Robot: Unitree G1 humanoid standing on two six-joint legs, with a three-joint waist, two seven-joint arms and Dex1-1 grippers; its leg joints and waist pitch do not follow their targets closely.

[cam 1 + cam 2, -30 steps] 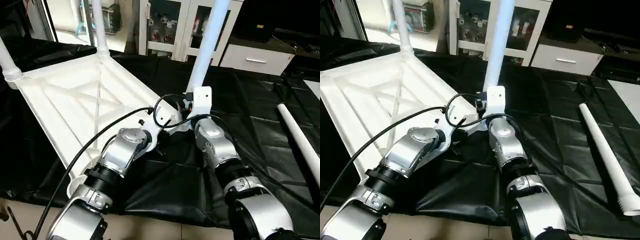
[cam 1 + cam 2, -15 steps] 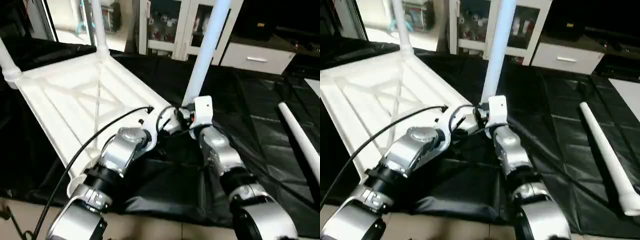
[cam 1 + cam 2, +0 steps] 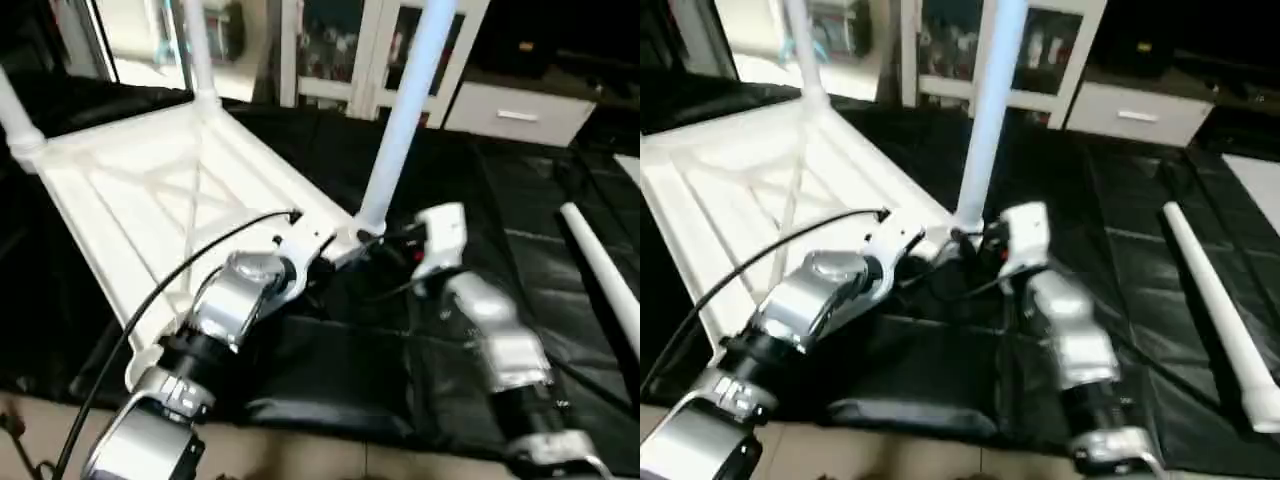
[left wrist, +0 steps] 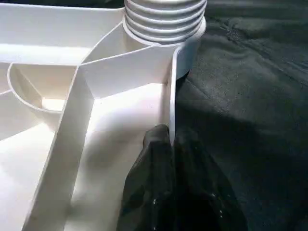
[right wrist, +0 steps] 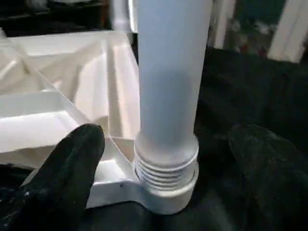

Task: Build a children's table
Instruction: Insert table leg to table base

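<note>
Black sheeting covers the bench under our upturned table top (image 3: 130,190). Our left gripper (image 4: 169,144) pinches its rim beside the corner socket (steadying it), while our right gripper (image 5: 166,163) stands wide open around the screwed-in leg (image 3: 400,110), gripping nothing.

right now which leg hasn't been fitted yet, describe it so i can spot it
Start at the upside-down white table top on the black sheet. Look across the sheet to the robot's right: one white tube leg lies flat there. The other legs stand upright in corner sockets.
</note>
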